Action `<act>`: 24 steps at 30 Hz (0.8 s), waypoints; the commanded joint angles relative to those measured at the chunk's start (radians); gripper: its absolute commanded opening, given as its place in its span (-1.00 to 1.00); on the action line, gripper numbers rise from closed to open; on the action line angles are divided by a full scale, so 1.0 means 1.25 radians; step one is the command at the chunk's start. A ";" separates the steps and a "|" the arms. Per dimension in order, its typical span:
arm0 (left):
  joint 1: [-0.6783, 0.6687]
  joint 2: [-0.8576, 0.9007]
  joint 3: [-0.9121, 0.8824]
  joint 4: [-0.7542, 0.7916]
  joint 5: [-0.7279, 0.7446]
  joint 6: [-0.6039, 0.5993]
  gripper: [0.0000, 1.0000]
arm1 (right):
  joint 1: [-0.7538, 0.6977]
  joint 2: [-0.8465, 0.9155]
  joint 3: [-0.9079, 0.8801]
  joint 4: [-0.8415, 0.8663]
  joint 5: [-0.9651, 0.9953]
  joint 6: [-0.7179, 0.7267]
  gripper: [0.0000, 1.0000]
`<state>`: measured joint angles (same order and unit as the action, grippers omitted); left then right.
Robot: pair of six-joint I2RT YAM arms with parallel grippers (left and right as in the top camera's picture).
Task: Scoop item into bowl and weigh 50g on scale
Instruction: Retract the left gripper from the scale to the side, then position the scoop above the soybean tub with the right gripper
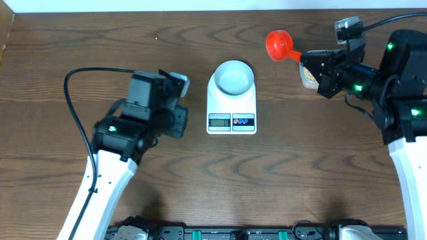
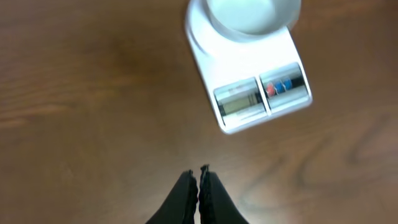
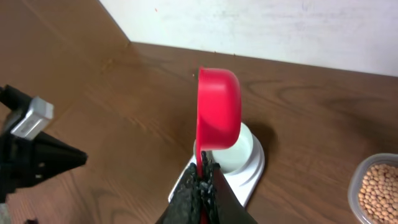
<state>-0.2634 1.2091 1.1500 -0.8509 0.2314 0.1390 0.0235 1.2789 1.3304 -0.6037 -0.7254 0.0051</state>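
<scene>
Progress looks early, with the set-up done and the measuring not yet begun. Ahead of the right fingers (image 3: pixel 189 194), the small round pale blue-white bowl (image 1: pixel 232 79) sits on the flat white rectangular kitchen scale (image 1: pixel 231 107). Its display and three buttons face the robot. From above and from the left wrist the bowl's inside shows plain and pale, and I see no beans in it. The display is too small to read.

The right fingers are clamped on the handle of a red plastic scoop (image 3: pixel 219 109). Its cup stands just beyond the fingertips, raised off the dark wooden tabletop (image 1: pixel 300 167) and tipped so that the wrist camera sees its rounded back. In the overhead view the cup looks red all through, so it seems to be empty, though I cannot be sure.

The small round beige-yellow beans (image 3: pixel 379 190) lie heaped in a clear rounded plastic tub (image 3: pixel 364 167) off to the right of these fingers, near them.

The left fingers (image 2: pixel 185 196) are pressed together on nothing, above bare tabletop, with the scale ahead of them and to the right.

Scooping, pouring into the bowl and trimming the amount to the target weight all appear left to do.
</scene>
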 commanded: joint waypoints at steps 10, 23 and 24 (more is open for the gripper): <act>0.016 0.005 0.003 -0.101 0.095 0.266 -0.77 | -0.004 -0.007 0.017 -0.042 0.102 -0.270 -0.98; 0.016 0.005 0.003 -0.096 0.058 0.265 0.96 | -0.002 -0.007 0.017 -0.095 0.139 -0.286 -0.97; 0.016 0.005 0.002 -0.096 0.059 0.265 0.96 | -0.002 -0.007 0.017 -0.095 0.139 -0.286 -0.97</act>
<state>-0.2424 1.2098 1.1500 -0.9695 0.3084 0.4507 0.0235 1.2781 1.3304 -0.7216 -0.5568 -0.3305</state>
